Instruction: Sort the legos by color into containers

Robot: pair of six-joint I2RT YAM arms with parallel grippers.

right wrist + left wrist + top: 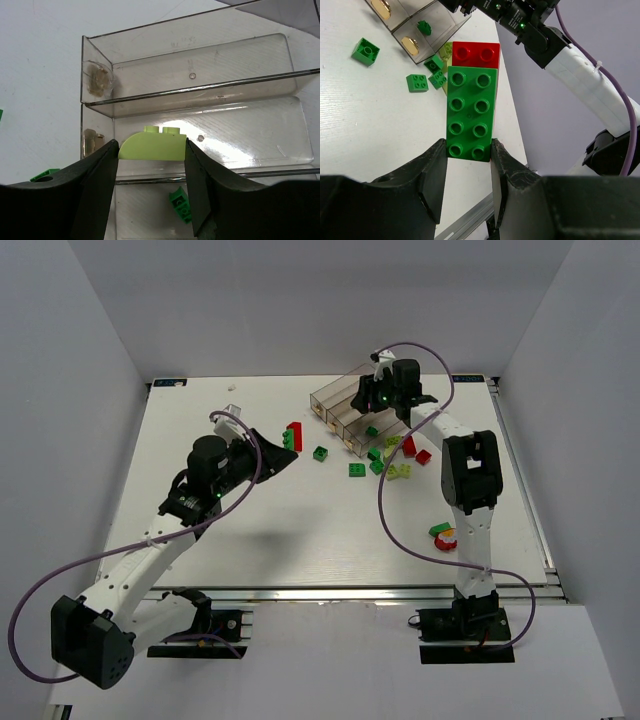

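Observation:
My left gripper (468, 155) is shut on the near end of a long dark green brick (470, 112) with a red brick (476, 54) stuck along its underside; the pair shows left of the tray in the top view (293, 436). My right gripper (151, 150) is shut on a lime rounded brick (152, 146) and holds it over the middle compartment of the clear tray (200, 87). The top view has that gripper (375, 397) above the tray (330, 400). One dark green brick (181, 204) lies in the nearest compartment.
Loose dark green bricks (320, 453) (357, 470), lime bricks (398, 472) and red bricks (409, 447) lie in front of the tray. A green and red cluster (442, 536) sits by the right arm's base. The right arm (580, 75) reaches over the tray.

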